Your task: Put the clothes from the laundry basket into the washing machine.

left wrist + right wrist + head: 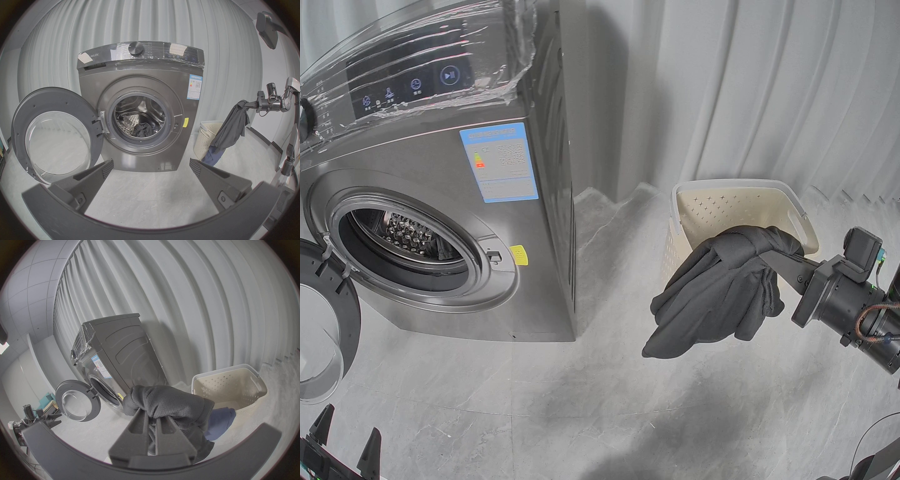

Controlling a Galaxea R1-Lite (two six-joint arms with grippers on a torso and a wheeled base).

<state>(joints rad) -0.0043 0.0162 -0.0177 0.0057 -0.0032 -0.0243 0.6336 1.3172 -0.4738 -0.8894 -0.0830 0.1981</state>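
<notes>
Item 1. Dark grey garment (715,290): held off the floor, hanging in loose folds in front of the laundry basket (737,185) and across its near rim, on the side toward the washing machine (540,262).

Item 2. Right gripper (780,256): fingers pressed together on a bunched fold at the garment's top. The right arm was stretched out level from the right, with its wrist beside the basket.

Item 3. Laundry basket: cream, perforated, upright on the floor (562,387), near the machine's right side. The right wrist view added a blue cloth (220,422) below the grey garment at the basket. Whether it lay inside or over the rim could not be told.

Item 4. Washing machine: grey front-loader, with its round door (56,134) swung fully open to the left. The head view gave the drum's studded wall. The left wrist view, facing the opening squarely, added a dark garment (142,129) lying in the drum.

Item 5. Left gripper (150,162): fingers spread wide and holding nothing, set low in front of the machine and aimed at the opening. The left arm was at the lower left, well apart from the basket.

Item 6. Surroundings: a pale pleated curtain (769,94) behind the machine and basket.
</notes>
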